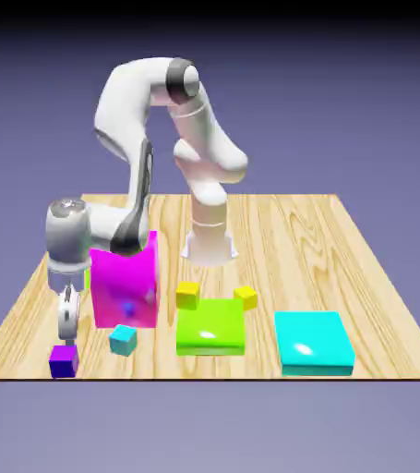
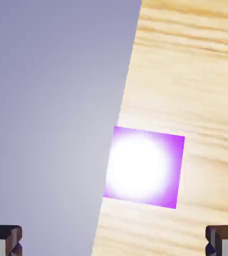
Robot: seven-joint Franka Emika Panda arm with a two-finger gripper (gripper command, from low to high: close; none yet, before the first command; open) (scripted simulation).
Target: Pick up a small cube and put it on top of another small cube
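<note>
While the white arm [image 1: 144, 139] is bending down over the exterior view's left front corner of the wooden table [image 1: 287, 231], the gripper [image 1: 66, 334] is hanging just above the small purple cube [image 1: 63, 360], its fingers pointing downward and nothing sitting between them. In the hand view the two grey fingertips [image 2: 3, 240] are showing at the bottom corners, standing wide apart, so the gripper [image 2: 114, 242] is spread fully and holding nothing. That same view is showing the small purple cube [image 2: 145, 166] from above, glossy with a bright glare on its top face, lying right at the table's edge with the plain backdrop beside it. In the exterior view the cube is sitting near the front edge, with a small teal cube [image 1: 123, 340] resting close by toward the exterior view's right. Behind them a tall magenta block [image 1: 124, 280] is standing upright. Farther right, a flat lime-green block [image 1: 210, 326] is lying with two small yellow cubes [image 1: 187, 295] just behind its far corners, and a flat cyan block [image 1: 314, 342] is lying beyond it, apart from the others.
</note>
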